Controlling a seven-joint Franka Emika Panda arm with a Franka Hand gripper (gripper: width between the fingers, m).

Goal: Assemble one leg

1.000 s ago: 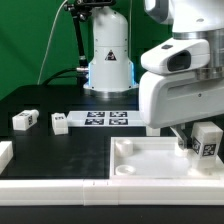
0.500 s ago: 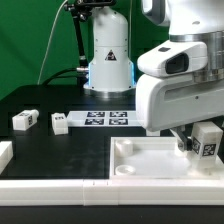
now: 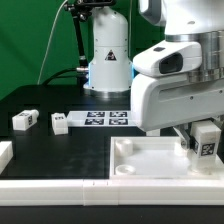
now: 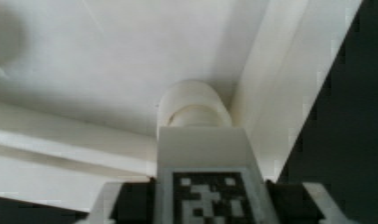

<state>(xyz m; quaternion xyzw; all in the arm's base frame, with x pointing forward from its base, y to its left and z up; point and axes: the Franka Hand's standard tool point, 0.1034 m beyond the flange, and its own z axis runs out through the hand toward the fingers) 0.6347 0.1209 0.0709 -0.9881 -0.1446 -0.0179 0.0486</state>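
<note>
My gripper [image 3: 203, 148] is shut on a leg [image 3: 205, 140], a small white oblong block with a black-and-white tag on its face. It holds the leg upright over the right part of the large white square panel [image 3: 150, 160]. In the wrist view the leg [image 4: 207, 150] runs out from between my fingers [image 4: 124, 205], and its rounded end sits in the round socket in the panel's corner. Two more legs lie on the black table at the exterior view's left, one [image 3: 25, 120] further left and one [image 3: 59, 122] beside it.
The marker board [image 3: 107, 119] lies flat in the middle of the table in front of the white robot base [image 3: 108, 55]. A white part [image 3: 5, 153] sits at the left edge. A long white ledge [image 3: 60, 188] runs along the front.
My arm has shifted slightly to the exterior view's left, and my gripper has closed on the leg. The parts on the table have not moved.
</note>
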